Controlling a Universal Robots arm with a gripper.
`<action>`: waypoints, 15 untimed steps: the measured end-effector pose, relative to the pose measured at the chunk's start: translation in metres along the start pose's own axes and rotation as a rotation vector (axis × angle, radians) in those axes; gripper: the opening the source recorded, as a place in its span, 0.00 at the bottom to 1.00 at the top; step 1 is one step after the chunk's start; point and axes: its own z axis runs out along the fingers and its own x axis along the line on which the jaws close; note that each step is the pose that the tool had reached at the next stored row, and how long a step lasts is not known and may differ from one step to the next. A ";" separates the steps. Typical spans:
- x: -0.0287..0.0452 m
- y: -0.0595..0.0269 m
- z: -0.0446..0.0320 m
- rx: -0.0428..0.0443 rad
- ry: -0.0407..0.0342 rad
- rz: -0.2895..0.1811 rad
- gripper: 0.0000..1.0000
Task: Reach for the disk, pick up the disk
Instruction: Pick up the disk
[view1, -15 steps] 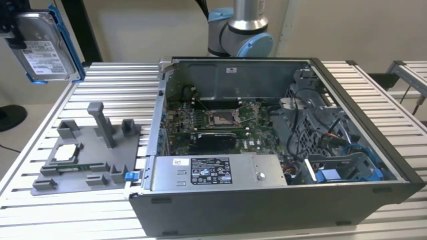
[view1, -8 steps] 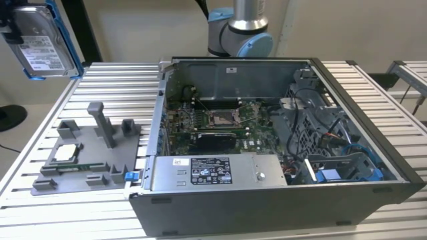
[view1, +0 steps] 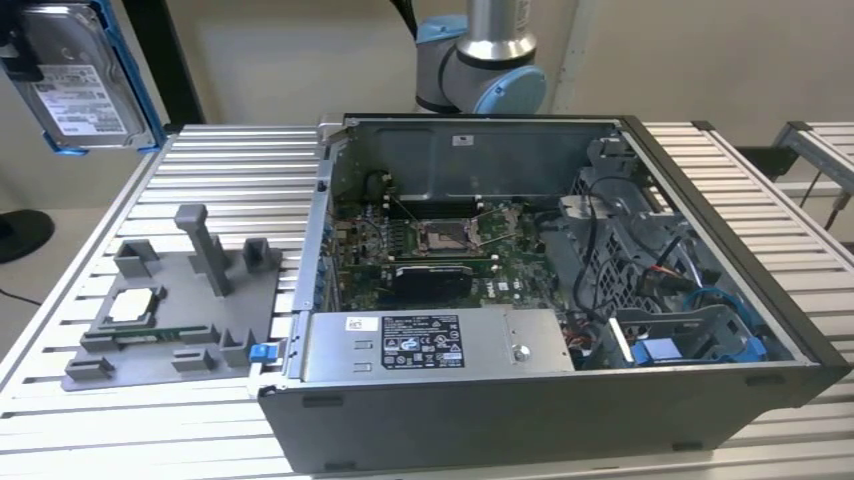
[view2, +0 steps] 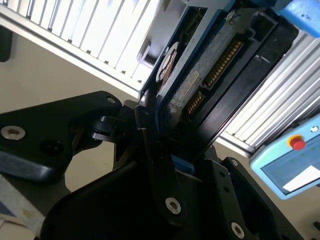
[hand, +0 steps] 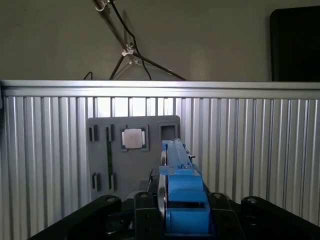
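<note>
The disk (view1: 83, 82), a silver-grey hard drive with a white label and blue rails, hangs high above the table's far corner on the exterior view's left. My gripper (view1: 16, 45) is shut on it at its upper edge. In both wrist views the disk (hand: 181, 186) (view2: 200, 75) appears edge-on, clamped between the black fingers (hand: 144, 212), with its blue bracket nearest the camera. The gripper (hand: 182, 216) (view2: 176, 146) holds it well clear of the ribbed table.
An open computer case (view1: 747, 330) stands on the ribbed table (view1: 80, 420), with a blue caddy (view1: 681, 348) inside. A grey fixture plate (view1: 200, 315) (hand: 165, 125) carries a square processor chip (view1: 134, 305) (hand: 134, 138). The arm's base (view1: 478, 60) rises behind the case.
</note>
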 end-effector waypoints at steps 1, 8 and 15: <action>0.0000 0.0000 -0.0009 0.0000 0.0000 0.000 0.00; 0.0000 0.0001 -0.0059 0.0000 0.0000 0.000 0.00; -0.0001 0.0002 -0.0122 -0.0001 0.0000 0.000 0.00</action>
